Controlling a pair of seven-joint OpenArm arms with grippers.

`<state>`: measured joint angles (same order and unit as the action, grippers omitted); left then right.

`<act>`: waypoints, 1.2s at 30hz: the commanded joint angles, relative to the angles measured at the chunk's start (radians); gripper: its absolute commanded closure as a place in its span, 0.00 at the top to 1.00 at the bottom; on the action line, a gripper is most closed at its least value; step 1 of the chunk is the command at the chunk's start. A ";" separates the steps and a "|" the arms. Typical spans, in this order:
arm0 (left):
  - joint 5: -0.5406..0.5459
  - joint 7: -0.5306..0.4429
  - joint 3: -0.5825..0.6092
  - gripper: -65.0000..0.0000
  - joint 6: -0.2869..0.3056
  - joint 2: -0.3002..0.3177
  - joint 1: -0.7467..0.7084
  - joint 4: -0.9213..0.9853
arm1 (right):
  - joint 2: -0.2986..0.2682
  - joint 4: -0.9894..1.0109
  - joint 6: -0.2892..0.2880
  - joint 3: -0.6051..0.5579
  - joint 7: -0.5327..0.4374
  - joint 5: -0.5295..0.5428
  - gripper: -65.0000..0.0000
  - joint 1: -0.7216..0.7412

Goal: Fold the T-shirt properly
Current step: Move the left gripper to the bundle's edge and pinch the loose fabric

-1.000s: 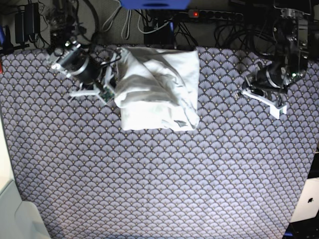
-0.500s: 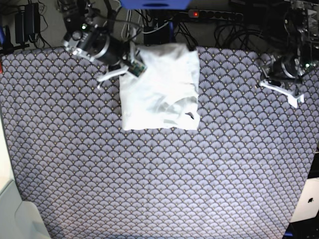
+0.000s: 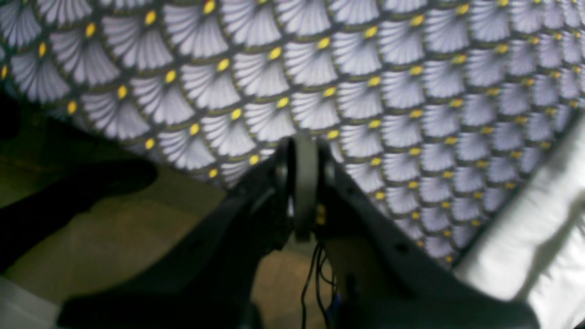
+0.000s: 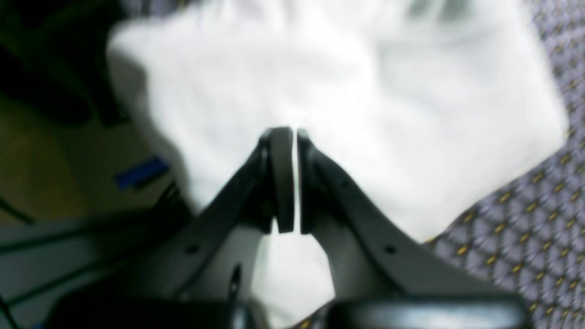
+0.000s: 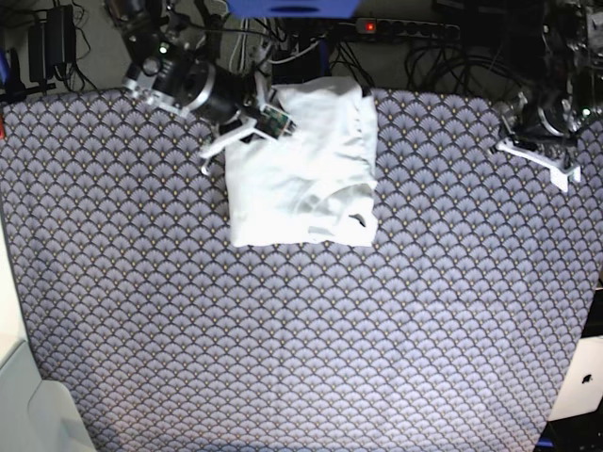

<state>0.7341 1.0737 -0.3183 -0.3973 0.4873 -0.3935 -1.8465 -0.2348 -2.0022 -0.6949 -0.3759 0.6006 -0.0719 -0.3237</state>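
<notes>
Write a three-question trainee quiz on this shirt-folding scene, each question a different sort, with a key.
1. True or false: the plain white thin-cloth T-shirt lies folded into a compact block on the fan-patterned purple table cover.
2. Which gripper is over the shirt? A) left gripper B) right gripper C) both
3. Fill in: in the wrist views, both grippers' jaws are ____.

Key: 1 true. 2 B; the left one is out at the cover's edge, away from the shirt. 3 shut, with no cloth seen between them.
</notes>
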 commanded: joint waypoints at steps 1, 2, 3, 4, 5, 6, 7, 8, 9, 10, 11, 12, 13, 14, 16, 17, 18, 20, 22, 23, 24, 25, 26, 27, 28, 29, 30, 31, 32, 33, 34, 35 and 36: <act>0.005 -0.003 -0.006 0.01 -0.001 0.014 0.001 -0.029 | 0.012 -0.016 -0.003 0.001 -0.026 0.011 0.00 0.019; 0.006 -0.002 -0.006 0.01 -0.001 0.012 0.000 -0.041 | 0.025 -0.015 -0.003 0.001 -0.021 0.010 0.00 0.038; 0.006 -0.002 -0.005 0.01 -0.001 0.012 -0.009 -0.052 | 0.039 -0.013 -0.003 0.001 -0.020 0.010 0.00 0.061; 0.008 -0.002 -0.005 0.01 -0.001 0.009 -0.015 -0.065 | 0.048 -0.010 -0.003 0.001 -0.020 0.008 0.00 0.079; 0.008 -0.002 -0.005 0.01 -0.001 0.006 -0.018 -0.077 | 0.051 -0.007 -0.003 0.001 -0.018 0.008 0.00 0.094; 0.008 -0.002 -0.002 0.01 -0.001 -0.002 -0.018 -0.083 | 0.051 -0.006 -0.003 0.001 -0.008 0.008 0.00 0.116; 0.008 -0.002 0.008 0.01 -0.001 -0.011 -0.015 -0.086 | 0.053 0.001 -0.003 0.001 0.006 0.008 0.00 0.137; 0.008 -0.002 0.017 0.01 -0.001 -0.014 -0.014 -0.088 | 0.053 0.011 -0.003 0.001 0.020 0.008 0.00 0.157; 0.008 -0.002 0.028 0.01 -0.001 -0.022 -0.014 -0.089 | 0.051 0.025 -0.003 0.002 0.032 0.008 0.00 0.182; 0.008 -0.002 0.040 0.01 -0.001 -0.025 -0.012 -0.089 | 0.051 0.044 -0.003 0.002 0.041 0.008 0.00 0.200; 0.008 -0.002 0.060 0.01 -0.001 -0.031 -0.012 -0.089 | 0.051 0.065 -0.003 0.002 0.048 0.008 0.00 0.216; 0.008 -0.002 0.074 0.01 -0.001 -0.035 -0.012 -0.091 | 0.051 0.085 -0.003 0.002 0.048 0.008 0.00 0.225; 0.008 -0.002 0.090 0.01 -0.001 -0.039 -0.011 -0.091 | 0.051 0.110 -0.003 0.002 0.040 0.008 0.00 0.232; 0.008 -0.003 0.109 0.01 -0.001 -0.049 -0.009 -0.091 | 0.051 0.134 -0.003 0.002 0.037 0.008 0.00 0.234; 0.008 -0.003 0.130 0.01 -0.001 -0.068 -0.009 -0.092 | 0.053 0.166 -0.003 0.002 0.037 0.008 0.00 0.234; 0.008 -0.003 0.135 0.01 -0.001 -0.077 -0.008 -0.092 | 0.056 0.183 -0.003 0.002 0.037 0.008 0.00 0.234; 0.008 -0.003 0.143 0.01 -0.001 -0.085 0.003 -0.092 | 0.056 0.195 -0.003 0.002 0.035 0.010 0.00 0.234; 0.008 -0.003 0.158 0.02 -0.001 -0.095 0.017 -0.092 | 0.056 0.205 -0.003 0.002 0.035 0.011 0.00 0.234; 0.008 -0.003 0.169 0.08 -0.001 -0.097 0.020 -0.092 | 0.056 0.205 -0.003 0.002 0.035 0.011 0.00 0.234; 0.008 -0.003 0.169 0.13 -0.001 -0.097 0.023 -0.092 | 0.055 0.203 -0.003 0.002 0.035 0.011 0.00 0.234; 0.011 -0.003 0.170 0.20 -0.001 -0.098 0.031 -0.095 | 0.051 0.202 -0.003 0.001 0.035 0.011 0.00 0.234; 0.025 -0.003 0.170 0.27 -0.001 -0.098 0.035 -0.097 | 0.050 0.199 -0.003 0.001 0.035 0.011 0.00 0.234; 0.049 -0.003 0.169 0.34 -0.001 -0.098 0.040 -0.095 | 0.050 0.195 -0.003 0.001 0.035 0.011 0.00 0.234; 0.074 -0.003 0.166 0.39 -0.001 -0.098 0.041 -0.094 | 0.050 0.186 -0.003 0.001 0.035 0.011 0.00 0.235; 0.106 -0.003 0.163 0.42 -0.001 -0.097 0.041 -0.094 | 0.042 0.171 -0.003 0.001 0.035 0.011 0.00 0.240; 0.135 -0.003 0.163 0.42 -0.001 -0.095 0.043 -0.092 | 0.036 0.149 -0.003 0.001 0.035 0.011 0.00 0.237; 0.163 -0.003 0.164 0.42 -0.001 -0.095 0.049 -0.092 | 0.031 0.119 -0.003 0.002 0.035 0.011 0.00 0.234; 0.187 -0.003 0.167 0.43 -0.001 -0.095 0.058 -0.091 | 0.031 0.091 -0.003 0.002 0.035 0.011 0.00 0.232; 0.210 -0.003 0.169 0.43 -0.001 -0.095 0.067 -0.086 | 0.028 0.062 -0.003 0.002 0.037 0.011 0.00 0.232; 0.229 -0.003 0.170 0.43 -0.001 -0.095 0.077 -0.086 | 0.028 0.036 -0.003 0.002 0.041 0.010 0.00 0.232; 0.246 -0.003 0.170 0.43 -0.001 -0.098 0.083 -0.086 | 0.019 0.014 -0.003 0.004 0.045 0.010 0.00 0.232; 0.258 -0.003 0.170 0.43 -0.001 -0.101 0.084 -0.086 | 0.008 0.007 -0.003 0.010 0.045 0.010 0.00 0.231; 0.267 -0.003 0.170 0.43 -0.001 -0.112 0.084 -0.086 | 0.004 0.005 -0.003 0.022 0.045 0.010 0.00 0.231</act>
<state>0.9676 1.0691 -0.1444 -0.3958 0.3706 -0.3061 -1.9179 -0.2237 -1.9831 -0.7033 -0.3630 0.6540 -0.0608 -0.1001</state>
